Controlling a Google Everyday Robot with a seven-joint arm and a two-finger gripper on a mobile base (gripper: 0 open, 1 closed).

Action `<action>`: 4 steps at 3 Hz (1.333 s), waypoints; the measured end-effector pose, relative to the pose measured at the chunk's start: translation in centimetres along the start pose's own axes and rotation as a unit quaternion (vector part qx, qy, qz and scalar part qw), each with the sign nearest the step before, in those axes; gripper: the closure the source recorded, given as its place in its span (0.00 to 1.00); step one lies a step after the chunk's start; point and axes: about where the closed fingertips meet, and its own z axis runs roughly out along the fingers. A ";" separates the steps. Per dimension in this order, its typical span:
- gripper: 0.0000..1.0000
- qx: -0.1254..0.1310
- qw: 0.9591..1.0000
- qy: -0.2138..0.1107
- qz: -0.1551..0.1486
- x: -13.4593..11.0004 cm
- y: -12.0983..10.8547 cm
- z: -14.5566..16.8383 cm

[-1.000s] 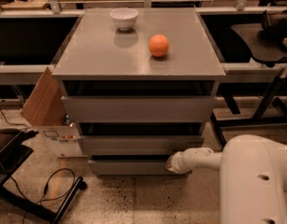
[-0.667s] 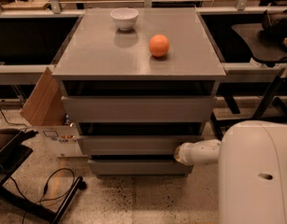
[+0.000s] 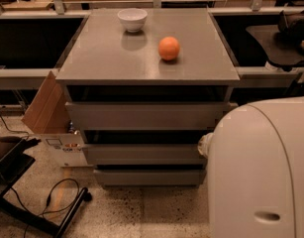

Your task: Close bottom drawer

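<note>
Bottom drawer (image 3: 150,177), lowest of three; gripper (image 3: 205,145) right of middle drawer (image 3: 146,153), grip untellable.

The bottom drawer (image 3: 150,177) is the lowest of the cabinet's (image 3: 141,58) three: a flat, matte grey front with no handle, the narrowest and shortest of the stack. It sits level and square, just above the floor, with a thin dark strip of shadow along its top edge (whether it is fully home cannot be told). The end effector (image 3: 205,145) shows only as a pale nub at the middle drawer's right end, mostly hidden.
</note>
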 end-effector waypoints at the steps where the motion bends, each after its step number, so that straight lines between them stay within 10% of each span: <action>1: 1.00 0.014 1.000 0.023 0.012 1.6 -1.0 -3.7; 4: 1.00 0.004 0.999 0.045 0.019 5.5 0.8 -8.7</action>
